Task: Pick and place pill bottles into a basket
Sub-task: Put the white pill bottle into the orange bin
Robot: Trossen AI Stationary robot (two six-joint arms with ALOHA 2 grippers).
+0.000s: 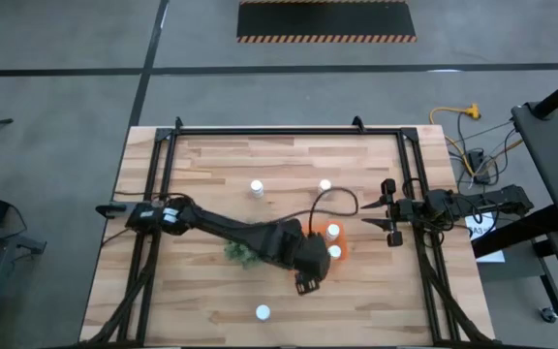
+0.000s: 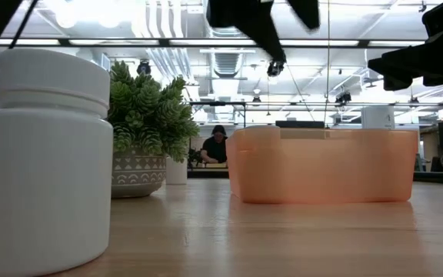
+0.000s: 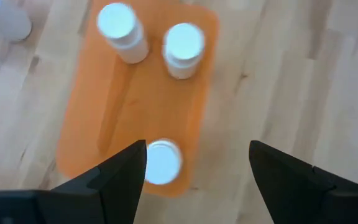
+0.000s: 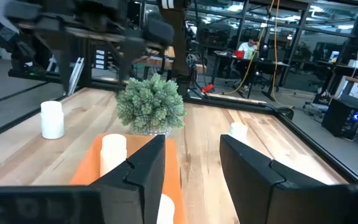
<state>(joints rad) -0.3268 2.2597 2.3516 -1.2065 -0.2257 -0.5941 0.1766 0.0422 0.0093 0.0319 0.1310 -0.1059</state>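
Three in basket: pill bottles (image 3: 163,162) sit inside the orange basket (image 3: 135,99), upright, so they're done.
Left gripper (image 3: 197,171): jaws spread wide, empty, right above the basket, looks like a fresh drop.
Right gripper (image 4: 191,171): partly open, empty, parked beside the basket.
Loose bottles (image 1: 263,312): three on the table, well apart.

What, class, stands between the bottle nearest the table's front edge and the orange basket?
Nothing visible on the wood. The front bottle stands alone, and bare table separates it from the basket. The left claw hangs open above that stretch.
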